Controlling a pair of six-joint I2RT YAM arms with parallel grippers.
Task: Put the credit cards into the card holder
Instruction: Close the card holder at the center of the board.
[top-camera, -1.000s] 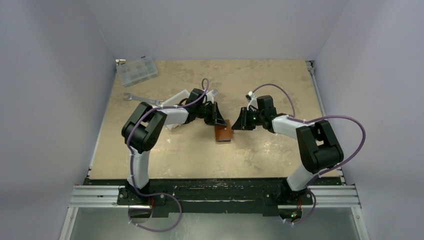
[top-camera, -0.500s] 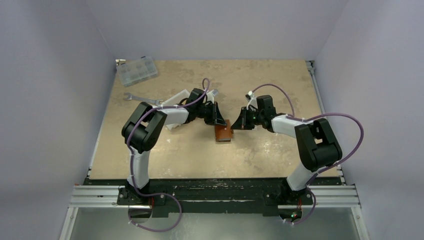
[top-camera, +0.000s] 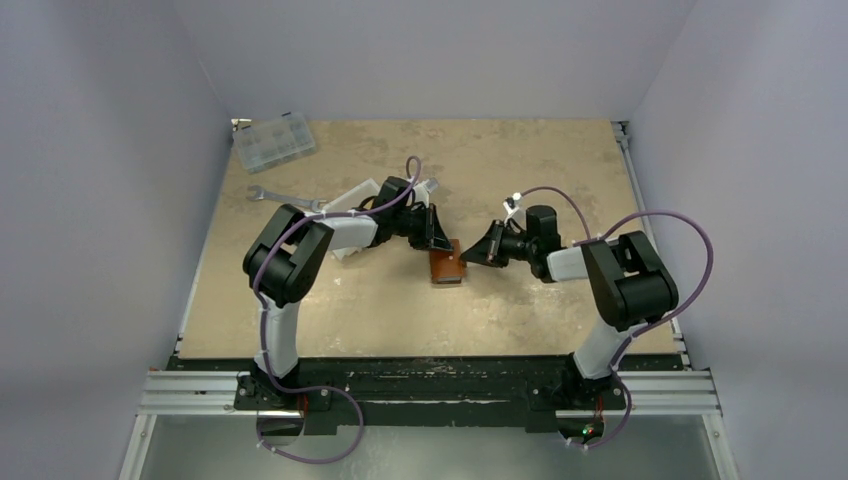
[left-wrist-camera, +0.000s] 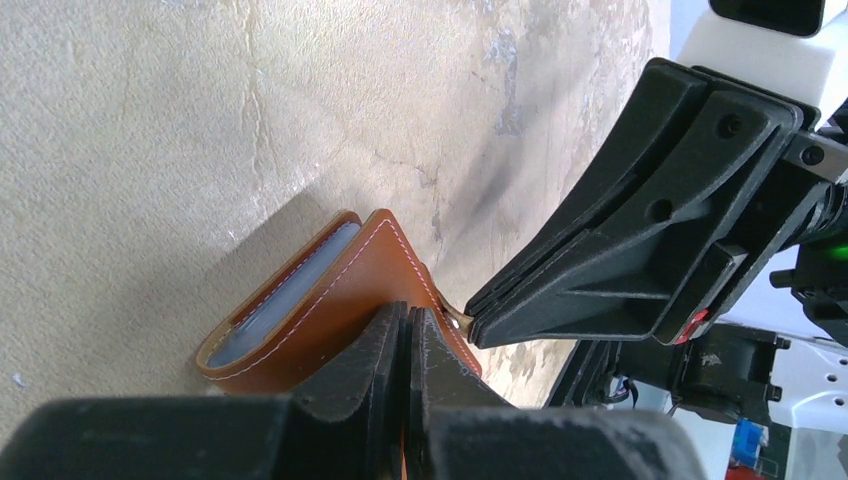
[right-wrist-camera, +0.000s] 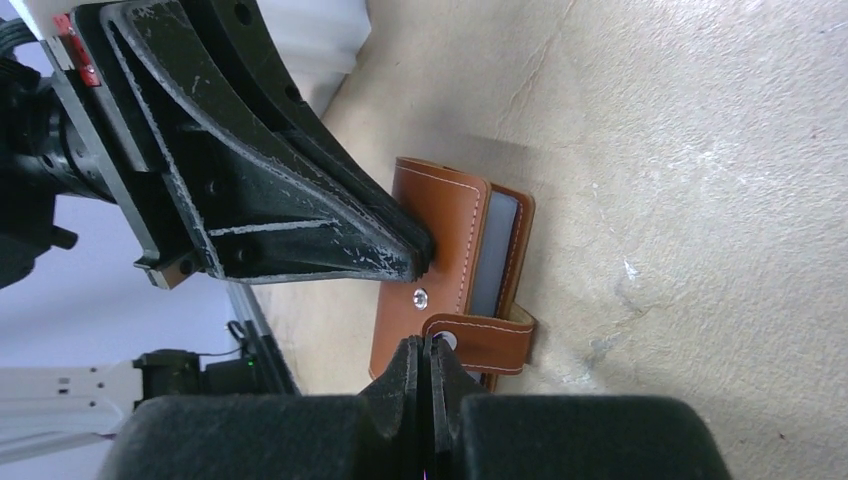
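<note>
1. Top external view: the card holder (top-camera: 446, 268) is seen folded on the table (top-camera: 520, 160), between the two arms. The left gripper (top-camera: 438, 243) is set at the holder's far-left edge and the right gripper (top-camera: 468, 257) at its right edge. A white tray (top-camera: 360, 188), a wrench (top-camera: 285, 197) and a clear compartmented box (top-camera: 273, 141) are found well apart from the holder, on its far-left side. The finger gaps are too small to be read from here.

2. Left wrist view: the left gripper's fingers (left-wrist-camera: 365, 370) are pressed together with nothing seen between them, and their tips are laid on the holder's brown cover. A pale grey-blue layer is shown between the covers at the holder's open edge; whether it is a card or the lining cannot be told. The right gripper's tips are also drawn together and are met at the end of the holder's strap (left-wrist-camera: 452, 318).

3. Right wrist view: the right gripper's fingers (right-wrist-camera: 395, 390) are closed tight, and their tips are placed against the strap beside its snap. Whether the strap is pinched between them cannot be told. The snap stud (right-wrist-camera: 419, 296) on the holder's cover is left uncovered, with the strap lying just beside it. The left gripper's closed tip is pressed on the cover close to that stud.
</note>
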